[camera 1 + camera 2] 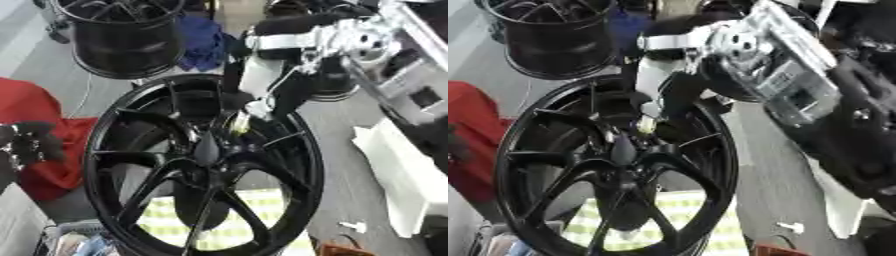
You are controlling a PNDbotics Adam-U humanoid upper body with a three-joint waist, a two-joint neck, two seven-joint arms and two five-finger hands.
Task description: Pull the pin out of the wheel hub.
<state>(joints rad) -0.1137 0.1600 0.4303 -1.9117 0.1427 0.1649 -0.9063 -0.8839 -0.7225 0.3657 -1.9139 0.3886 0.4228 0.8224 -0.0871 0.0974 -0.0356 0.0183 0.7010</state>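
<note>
At the centre of the black wheel hub point(206, 165), right hand point(254, 100) looks pinched on the small yellowish pin point(240, 125), probably stiff and slick, so grip near its base; left hand point(26, 142) idle, curled.

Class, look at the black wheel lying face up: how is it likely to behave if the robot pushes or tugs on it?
The black wheel looks rigid metal, so it probably won't flex. Lying flat, face up, it may slide or tilt under a tug. The right robot hand works at the hub near a small yellowish piece, while the left robot hand hangs apart, so nothing visibly steadies it.
</note>
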